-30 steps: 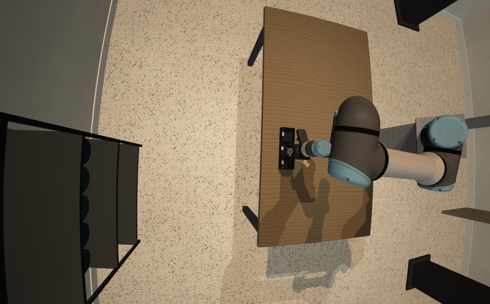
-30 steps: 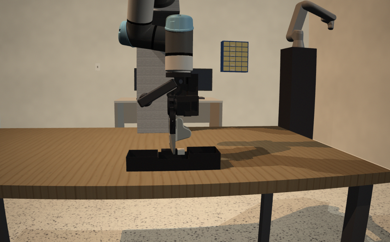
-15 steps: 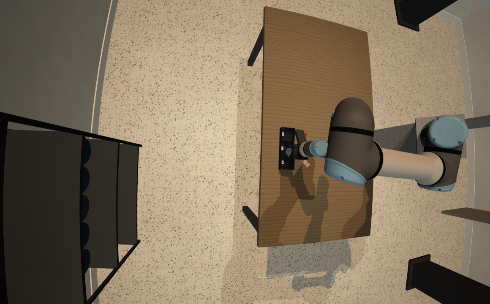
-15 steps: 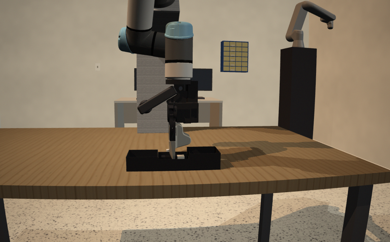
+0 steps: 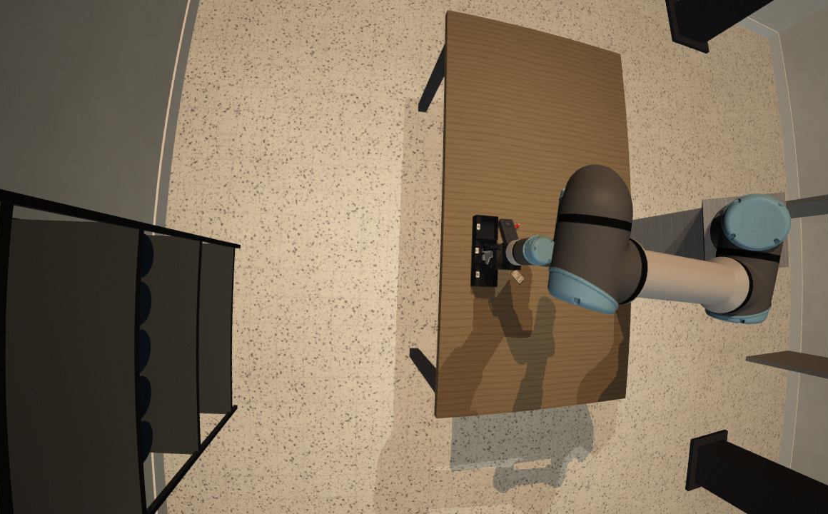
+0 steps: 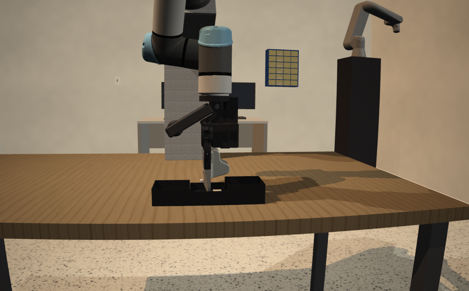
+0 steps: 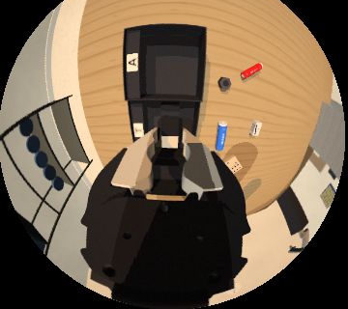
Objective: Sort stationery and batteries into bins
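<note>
My gripper [image 5: 487,256] [image 6: 208,189] [image 7: 170,128] points down into the middle bin, labelled T [image 6: 207,198] [image 7: 193,113]. Its fingers are parted narrowly, just wider than a black block with a white end [image 6: 217,190] [image 7: 169,142], which lies loose between the fingertips, low in the bin. Bin M [image 5: 485,278] [image 6: 245,194] stands upright on the other side from bin A; its letter cannot be read. A blue battery [image 7: 220,136] and a red battery [image 5: 517,225] [image 7: 251,70] lie on the table. A small white block with dark marks [image 7: 255,127] lies near the blue battery.
Bin A [image 5: 486,230] [image 6: 171,197] [image 7: 169,65] adjoins bin T. A dark hexagonal nut [image 7: 224,83] and a beige dotted block [image 5: 517,276] [image 7: 233,164] lie on the table [image 5: 532,115] on the robot's side of the bins. The bin walls stand close around the fingertips.
</note>
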You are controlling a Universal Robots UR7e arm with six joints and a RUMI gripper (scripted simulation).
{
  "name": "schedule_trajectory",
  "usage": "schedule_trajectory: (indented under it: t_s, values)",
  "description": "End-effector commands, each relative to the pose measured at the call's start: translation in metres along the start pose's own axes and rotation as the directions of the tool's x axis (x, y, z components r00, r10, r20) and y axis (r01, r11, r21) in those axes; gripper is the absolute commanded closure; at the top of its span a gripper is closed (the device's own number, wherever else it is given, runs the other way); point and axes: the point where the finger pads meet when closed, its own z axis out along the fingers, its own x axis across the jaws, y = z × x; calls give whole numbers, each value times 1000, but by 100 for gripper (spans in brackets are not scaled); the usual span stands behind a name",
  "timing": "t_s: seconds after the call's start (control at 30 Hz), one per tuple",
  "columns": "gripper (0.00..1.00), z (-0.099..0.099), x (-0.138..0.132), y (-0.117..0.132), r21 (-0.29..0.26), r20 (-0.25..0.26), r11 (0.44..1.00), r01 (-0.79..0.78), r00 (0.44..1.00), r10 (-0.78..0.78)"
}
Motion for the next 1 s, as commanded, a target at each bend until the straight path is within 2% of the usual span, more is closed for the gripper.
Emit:
schedule_trajectory:
  t_s: [0.0, 0.2, 0.97]
  values:
    - [82, 0, -2, 1, -1, 2, 1000, 1, 1000, -1]
    - [82, 0, -2, 1, -1, 2, 1000, 1, 1000, -1]
    - [82, -26, -1, 1, 0, 1, 1000, 0, 1000, 0]
